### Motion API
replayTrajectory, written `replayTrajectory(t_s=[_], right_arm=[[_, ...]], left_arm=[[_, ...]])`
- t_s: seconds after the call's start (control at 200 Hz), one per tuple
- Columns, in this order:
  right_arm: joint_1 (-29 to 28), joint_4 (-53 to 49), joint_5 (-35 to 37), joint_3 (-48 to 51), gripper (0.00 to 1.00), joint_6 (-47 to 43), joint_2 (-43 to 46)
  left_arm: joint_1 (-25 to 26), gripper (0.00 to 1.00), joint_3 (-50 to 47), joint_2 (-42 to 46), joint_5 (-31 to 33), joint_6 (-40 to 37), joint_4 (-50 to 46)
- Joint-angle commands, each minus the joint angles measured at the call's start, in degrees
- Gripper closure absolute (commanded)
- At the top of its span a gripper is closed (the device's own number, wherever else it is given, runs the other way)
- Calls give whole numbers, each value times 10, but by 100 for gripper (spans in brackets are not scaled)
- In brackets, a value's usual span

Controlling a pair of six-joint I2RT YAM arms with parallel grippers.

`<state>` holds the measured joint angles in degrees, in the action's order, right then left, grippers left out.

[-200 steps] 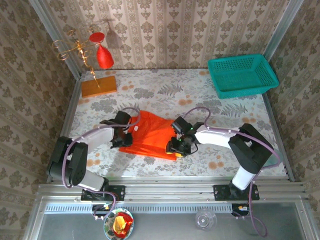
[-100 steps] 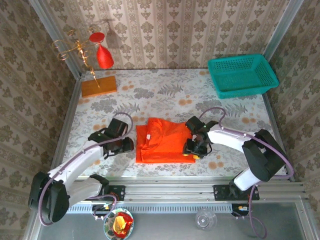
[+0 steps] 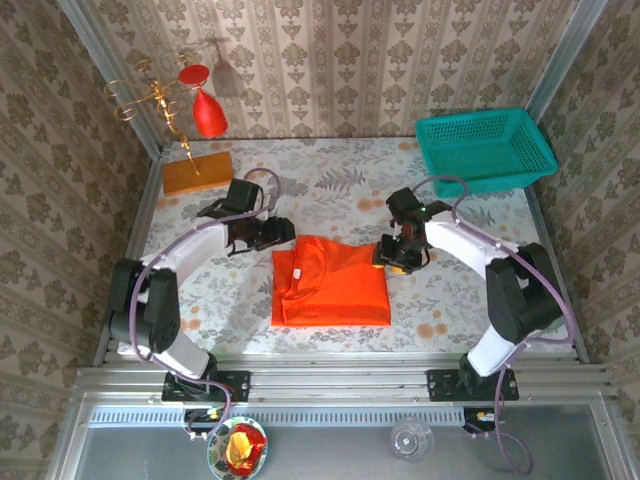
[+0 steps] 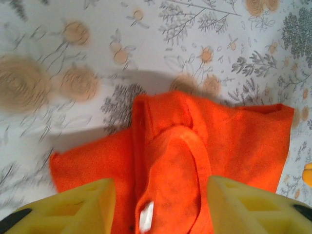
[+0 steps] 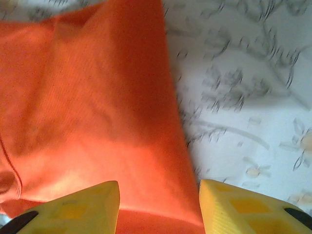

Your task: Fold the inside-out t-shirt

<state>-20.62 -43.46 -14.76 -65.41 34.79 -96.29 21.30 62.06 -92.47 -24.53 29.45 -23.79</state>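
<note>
**Item.** Inside-out t-shirt (image 3: 335,285), plain bright orange-red, thin soft cloth. We found it lying as a flat, roughly square packet on the flower-printed table cover (image 3: 330,190), between the two arms. Its small white neck label (image 3: 298,279) faced up near the left edge. We judged the folding nearly complete.

**Left gripper** (image 3: 276,232). Yellow fingers (image 4: 83,207) were spread with nothing between them. It sat just beside the packet's far left corner.

**Right gripper** (image 3: 393,254). Its fingers were spread likewise and, as far as we could see, pinched nothing. It sat over the far right corner, and in the wrist view the cloth's right edge ran between them.

**Hazards, as we judged them.**
- A fingertip low over the thin cloth could catch a corner as the arm drew away and peel the top layer open.
- Around the collar the layers lay raised and uneven, with an under-layer showing past the left side. That bulk could let the fold relax or slide.
- A sideways withdrawal could drag the light packet askew.

**Other stock.** Teal plastic mesh basket (image 3: 485,150), flat orange-brown wooden block (image 3: 197,172) and shiny red teardrop ornament on a gold stand (image 3: 207,112). All stood well apart from the shirt, and we counted none a hazard.
</note>
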Motion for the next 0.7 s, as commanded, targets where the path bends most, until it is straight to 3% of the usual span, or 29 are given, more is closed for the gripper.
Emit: replayTrajectory(t_s=[0.0,0.345,0.49,0.695], right_arm=[[22,-4,-38,-26,51,-42,-40],[39,53,-113,-52,51,-48,-109],[40,58,-110,-54,60,-45,-123],[40,47,-89,-47,82,-45,-120]], left_arm=[[3,43,36,-50,-43,-17,12],[18,45,59,-146,-89,-5,30],[23,62,58,-152,-94,2,42],[25,91,43,-91,-51,10,28]])
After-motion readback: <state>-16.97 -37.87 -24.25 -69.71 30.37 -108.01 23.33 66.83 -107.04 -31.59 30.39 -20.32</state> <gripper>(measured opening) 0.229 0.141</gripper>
